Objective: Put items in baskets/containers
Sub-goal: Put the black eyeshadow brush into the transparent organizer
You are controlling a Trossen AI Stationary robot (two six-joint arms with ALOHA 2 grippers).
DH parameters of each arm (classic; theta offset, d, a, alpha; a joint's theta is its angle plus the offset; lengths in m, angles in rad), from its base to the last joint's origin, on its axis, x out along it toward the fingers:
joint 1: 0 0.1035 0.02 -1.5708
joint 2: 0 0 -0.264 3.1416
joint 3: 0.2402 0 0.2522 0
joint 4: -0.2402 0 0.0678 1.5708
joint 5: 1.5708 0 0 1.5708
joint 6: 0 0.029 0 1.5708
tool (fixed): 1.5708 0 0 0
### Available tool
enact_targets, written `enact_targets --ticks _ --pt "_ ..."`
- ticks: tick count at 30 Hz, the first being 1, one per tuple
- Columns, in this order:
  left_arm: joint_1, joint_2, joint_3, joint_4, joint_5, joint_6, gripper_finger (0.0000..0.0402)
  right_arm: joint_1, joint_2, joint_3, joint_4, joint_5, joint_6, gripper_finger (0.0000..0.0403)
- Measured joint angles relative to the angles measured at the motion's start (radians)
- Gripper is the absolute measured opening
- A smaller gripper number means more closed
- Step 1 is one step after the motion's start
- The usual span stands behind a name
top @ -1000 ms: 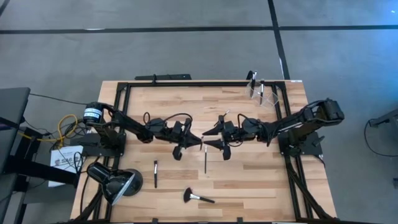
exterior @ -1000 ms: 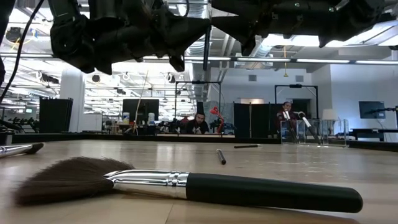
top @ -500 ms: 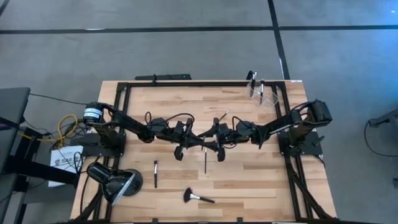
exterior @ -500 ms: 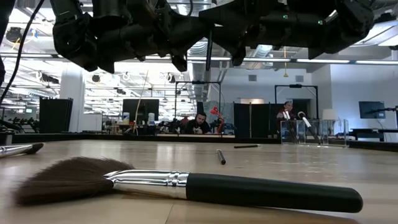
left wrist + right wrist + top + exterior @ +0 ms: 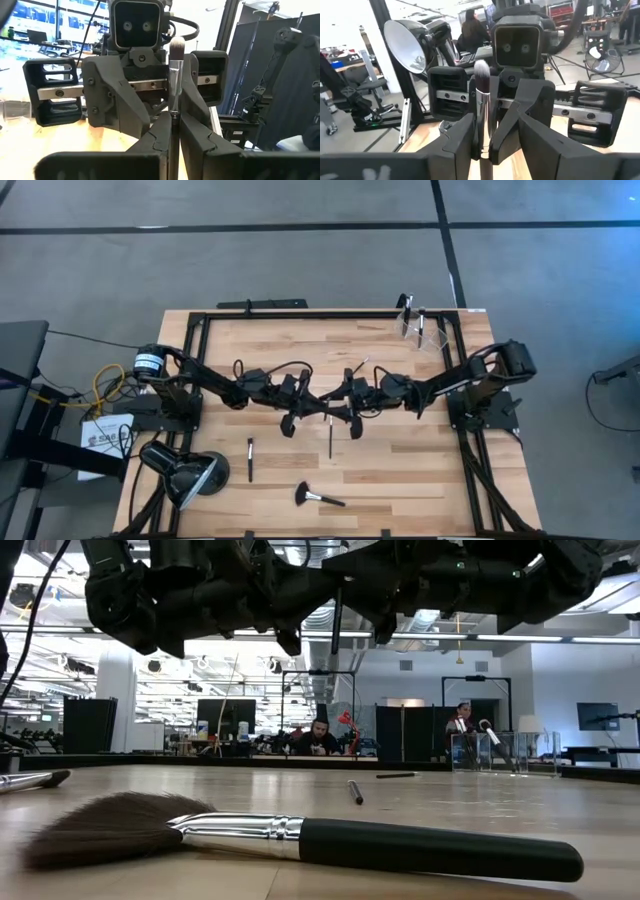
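Two pincers: I see them meeting mid-frame above the desk (image 5: 400,480).
Left pincer (image 5: 172,132): pinching a slim brush (image 5: 175,75) upright.
Right pincer (image 5: 487,142): spread around that brush, not yet pinching.
Clear holder (image 5: 420,330): upper right corner.

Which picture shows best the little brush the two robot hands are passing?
The left wrist view: the brush stands upright, pinched by the left gripper, bristles up. The right wrist view shows it nearly as well between the right gripper's fingers. From above it is almost hidden; the low view shows only a dark stick.
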Motion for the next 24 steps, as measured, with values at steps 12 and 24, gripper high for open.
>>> enact_targets --ticks 12,24 --pt "0.011 -0.009 -0.026 -0.005 0.005 -0.003 0.0024 0.002 -0.070 -0.038 -0.021 -0.035 -0.013 0.0152" --pt "0.011 -0.009 -0.026 -0.005 0.001 -0.003 0.0024 0.000 -0.058 -0.038 -0.014 -0.026 -0.020 0.0112"
